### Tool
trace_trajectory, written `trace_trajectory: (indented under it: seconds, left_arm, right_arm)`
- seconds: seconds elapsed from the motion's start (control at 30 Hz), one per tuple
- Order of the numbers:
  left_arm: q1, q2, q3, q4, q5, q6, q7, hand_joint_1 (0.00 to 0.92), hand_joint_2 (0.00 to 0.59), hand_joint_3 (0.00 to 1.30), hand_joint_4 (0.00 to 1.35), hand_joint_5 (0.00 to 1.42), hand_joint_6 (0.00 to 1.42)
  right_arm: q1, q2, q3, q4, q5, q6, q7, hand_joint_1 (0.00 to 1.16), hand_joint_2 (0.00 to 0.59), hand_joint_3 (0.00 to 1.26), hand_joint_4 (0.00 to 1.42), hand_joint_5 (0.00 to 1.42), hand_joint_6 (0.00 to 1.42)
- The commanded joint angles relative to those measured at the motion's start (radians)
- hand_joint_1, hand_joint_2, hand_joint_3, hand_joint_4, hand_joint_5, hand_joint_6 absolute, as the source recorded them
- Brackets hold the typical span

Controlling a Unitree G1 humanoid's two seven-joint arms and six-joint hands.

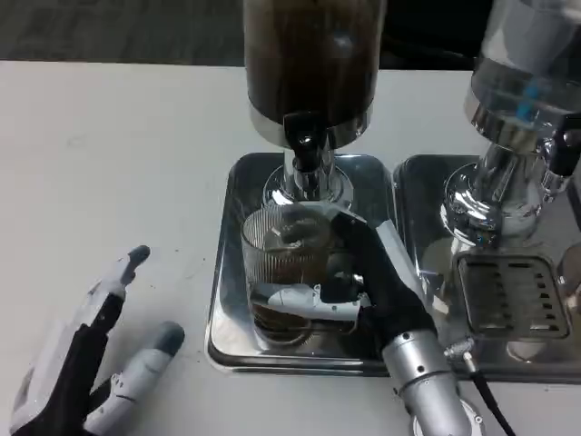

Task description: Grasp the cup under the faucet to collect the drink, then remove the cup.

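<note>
the right hand (363, 286) is gripping the ribbed glass cup (283, 272) on the steel drip tray (227, 309), just in front of the dark dispenser's faucet (306, 145) — brown drink sitting in its bottom. the left hand (86, 359) is hovering over the white table (109, 163), fingers spread, holding nothing.
</note>
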State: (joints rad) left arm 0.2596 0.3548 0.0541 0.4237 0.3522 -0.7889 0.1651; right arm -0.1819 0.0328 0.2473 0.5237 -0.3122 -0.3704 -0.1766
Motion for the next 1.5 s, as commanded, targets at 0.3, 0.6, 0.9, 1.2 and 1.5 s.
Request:
trace_trajectory:
  seconds: [0.3, 0.6, 0.9, 1.2, 1.5]
  left_arm:
    - [-0.006, 0.002, -0.012, 0.011, -0.011, 0.008, -0.019, 0.0, 0.158, 0.07, 0.0, 0.07, 0.0]
    - [-0.016, 0.003, -0.018, 0.021, -0.018, 0.002, -0.027, 0.0, 0.159, 0.07, 0.0, 0.08, 0.0]
    - [-0.028, 0.009, -0.026, 0.033, -0.028, -0.001, -0.041, 0.0, 0.157, 0.08, 0.0, 0.08, 0.0]
    - [-0.031, 0.011, -0.033, 0.034, -0.026, -0.004, -0.044, 0.0, 0.157, 0.08, 0.0, 0.08, 0.0]
    - [-0.038, 0.012, -0.047, 0.038, -0.02, -0.008, -0.048, 0.0, 0.155, 0.08, 0.0, 0.08, 0.0]
  right_arm:
    - [0.024, 0.008, -0.001, -0.027, -0.02, -0.043, -0.057, 1.11, 0.148, 0.6, 0.64, 0.77, 1.09]
    - [0.058, 0.001, 0.004, -0.098, -0.07, -0.039, -0.122, 1.13, 0.126, 0.64, 0.68, 0.81, 1.16]
    - [0.095, -0.002, 0.003, -0.16, -0.101, -0.03, -0.145, 1.13, 0.113, 0.66, 0.7, 0.81, 1.19]
    - [0.132, -0.016, -0.008, -0.216, -0.1, -0.022, -0.132, 1.13, 0.113, 0.67, 0.72, 0.83, 1.21]
    - [0.175, -0.035, -0.02, -0.269, -0.088, -0.006, -0.107, 1.12, 0.098, 0.69, 0.75, 0.84, 1.23]
